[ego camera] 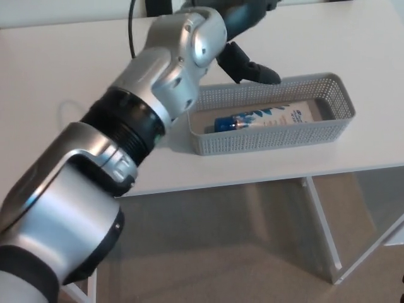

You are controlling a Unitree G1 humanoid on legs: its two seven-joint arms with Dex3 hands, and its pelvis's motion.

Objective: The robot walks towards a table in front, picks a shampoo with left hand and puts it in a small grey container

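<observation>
Lifting straight up looked safest for you: left hand [243,36] empty, fingers spread, shampoo tube [268,117] inside the mesh basket [271,136].

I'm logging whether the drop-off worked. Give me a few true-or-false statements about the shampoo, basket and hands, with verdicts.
1. The shampoo lies inside the basket. True.
2. The left hand grips the shampoo. False: it holds nothing and is above the basket's back left rim.
3. The shampoo stands upright. False: it lies flat along the basket's length.
4. The basket sits on the table, near its front edge. True.
5. The right hand reaches over the basket. False: no right hand is in view.
</observation>
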